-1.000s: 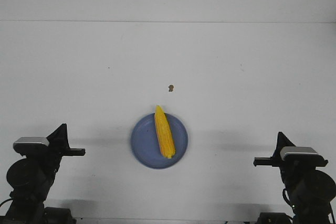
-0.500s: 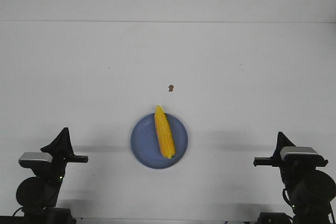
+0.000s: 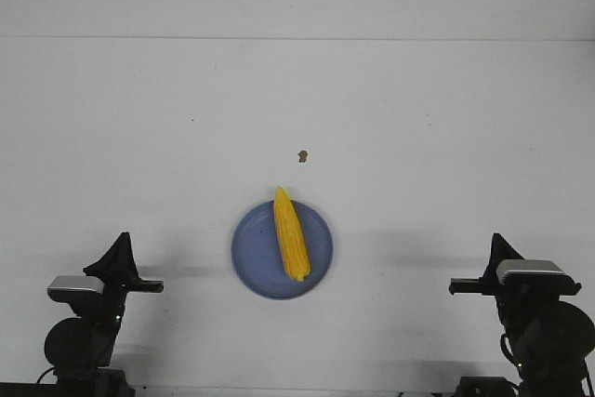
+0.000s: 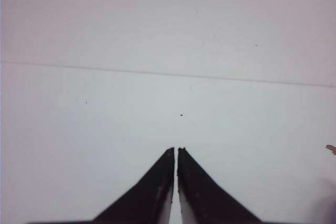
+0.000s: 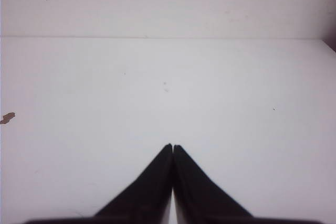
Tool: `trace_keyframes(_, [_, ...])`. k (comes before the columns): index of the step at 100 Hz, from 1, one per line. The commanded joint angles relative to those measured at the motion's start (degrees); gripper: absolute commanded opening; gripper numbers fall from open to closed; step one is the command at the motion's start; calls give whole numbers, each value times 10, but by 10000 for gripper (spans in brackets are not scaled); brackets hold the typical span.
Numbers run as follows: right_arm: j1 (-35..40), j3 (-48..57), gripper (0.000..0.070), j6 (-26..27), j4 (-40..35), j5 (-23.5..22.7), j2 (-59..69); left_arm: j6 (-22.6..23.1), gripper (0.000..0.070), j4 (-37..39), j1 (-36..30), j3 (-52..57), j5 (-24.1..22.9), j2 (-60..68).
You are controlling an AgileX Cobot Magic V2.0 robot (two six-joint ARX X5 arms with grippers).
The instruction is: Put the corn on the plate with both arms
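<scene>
Wrist views: left claw point(image 4: 176, 151) clenched, tips nearly touching, gripping nothing; right claw point(image 5: 172, 147) likewise clenched and empty, both above bare white bench point(image 3: 446, 137). Between the two claws, well apart from each: plate point(image 3: 252, 264) carrying corn point(image 3: 290, 234), pointed end reaching past the far rim.

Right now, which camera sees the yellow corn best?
The front view. It shows the whole corn lying on the blue plate, pointed tip over the far rim. Both wrist views show only bare table and closed end effector tips, no corn.
</scene>
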Motion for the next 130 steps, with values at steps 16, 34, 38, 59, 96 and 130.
trace_keyframes(16, [0, 5, 0, 0, 7, 2, 2, 4, 16, 30, -1, -28, -2, -1])
trace_keyframes(34, [0, 5, 0, 0, 7, 2, 2, 4, 16, 48, -1, -36, -2, -1])
trace_keyframes(38, [0, 5, 0, 0, 7, 2, 2, 4, 16, 50, -1, -36, -2, -1])
trace_keyframes(59, [0, 5, 0, 0, 7, 2, 2, -3, 16, 45, -1, -36, -2, -1])
trace_keyframes(96, [0, 5, 0, 0, 7, 2, 2, -3, 16, 44, -1, -36, -2, -1])
trace_keyframes(130, [0, 3, 0, -5, 11, 5, -6, -3, 16, 44, -1, -36, -2, -1])
